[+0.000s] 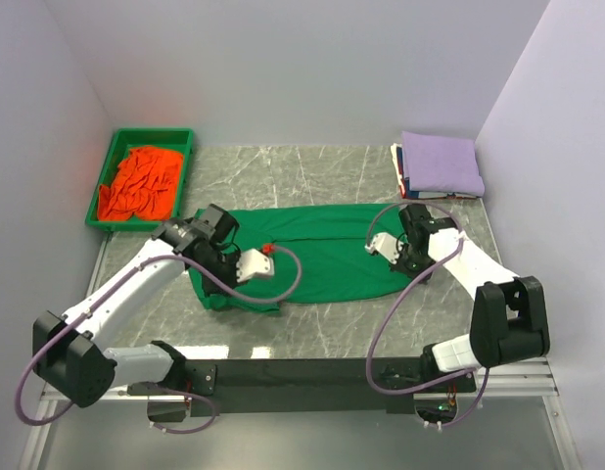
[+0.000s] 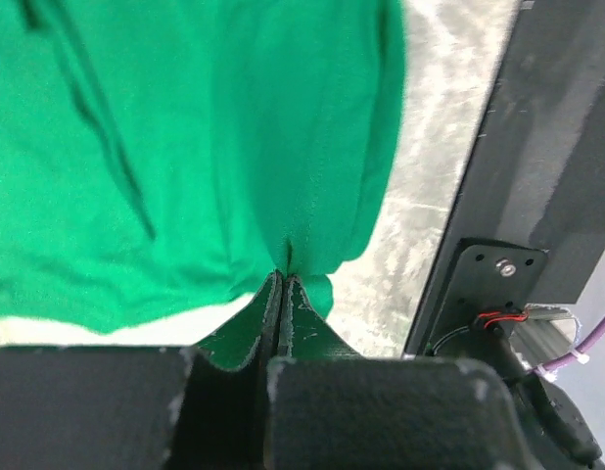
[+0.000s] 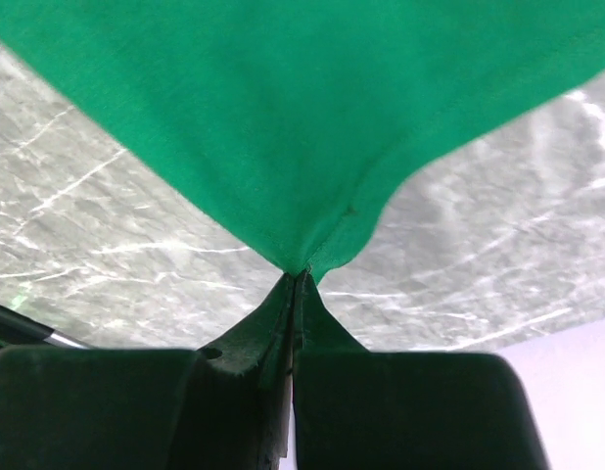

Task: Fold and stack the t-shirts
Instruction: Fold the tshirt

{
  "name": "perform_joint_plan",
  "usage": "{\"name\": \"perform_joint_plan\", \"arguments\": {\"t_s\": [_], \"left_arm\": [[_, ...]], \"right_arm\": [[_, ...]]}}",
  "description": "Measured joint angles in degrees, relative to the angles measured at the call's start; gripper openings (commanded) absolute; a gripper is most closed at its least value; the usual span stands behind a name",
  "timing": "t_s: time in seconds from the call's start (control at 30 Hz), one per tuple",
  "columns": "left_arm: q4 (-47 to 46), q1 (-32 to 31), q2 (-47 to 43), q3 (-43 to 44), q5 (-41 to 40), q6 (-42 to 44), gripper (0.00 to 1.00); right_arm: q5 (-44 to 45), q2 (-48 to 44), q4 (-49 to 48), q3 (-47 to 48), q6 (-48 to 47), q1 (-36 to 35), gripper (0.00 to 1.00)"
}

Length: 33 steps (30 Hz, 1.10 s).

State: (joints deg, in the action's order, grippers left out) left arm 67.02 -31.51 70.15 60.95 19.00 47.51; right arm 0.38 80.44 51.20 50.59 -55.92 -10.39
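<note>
A bright green t-shirt (image 1: 322, 250) lies spread across the middle of the marble table. My left gripper (image 1: 219, 262) is shut on its left edge; in the left wrist view the closed jaws pinch a fold of the green cloth (image 2: 185, 147) at the gripper tips (image 2: 286, 276). My right gripper (image 1: 405, 257) is shut on the shirt's right edge; in the right wrist view the cloth (image 3: 302, 117) hangs from the closed tips (image 3: 300, 272). An orange t-shirt (image 1: 141, 182) lies crumpled in a tray. A lavender t-shirt (image 1: 440, 162) tops a folded stack at the back right.
A green plastic tray (image 1: 185, 157) stands at the back left and holds the orange cloth. The folded stack shows white and dark edges (image 1: 399, 176) on its left side. A black rail (image 1: 312, 372) runs along the near table edge. White walls close the cell.
</note>
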Motion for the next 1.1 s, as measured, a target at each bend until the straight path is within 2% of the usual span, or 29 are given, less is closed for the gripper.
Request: {"name": "perform_joint_plan", "arguments": {"t_s": [0.2, 0.33, 0.67, 1.1], "left_arm": [[0.9, 8.4, 6.1, 6.9, 0.0, 2.1, 0.01], [0.7, 11.5, 10.0, 12.3, 0.0, 3.7, 0.01], [-0.9, 16.8, 22.8, 22.8, 0.2, 5.8, 0.01], [-1.8, 20.2, 32.8, 30.7, 0.2, 6.8, 0.01]], "right_arm": [[-1.1, 3.9, 1.2, 6.6, -1.3, 2.4, 0.0], [-1.6, 8.4, 1.5, 11.6, -2.1, 3.4, 0.0], [-2.4, 20.3, 3.1, 23.6, -2.5, 4.1, 0.0], [-2.4, 30.9, 3.6, 34.3, -2.7, 4.8, 0.0]]}}
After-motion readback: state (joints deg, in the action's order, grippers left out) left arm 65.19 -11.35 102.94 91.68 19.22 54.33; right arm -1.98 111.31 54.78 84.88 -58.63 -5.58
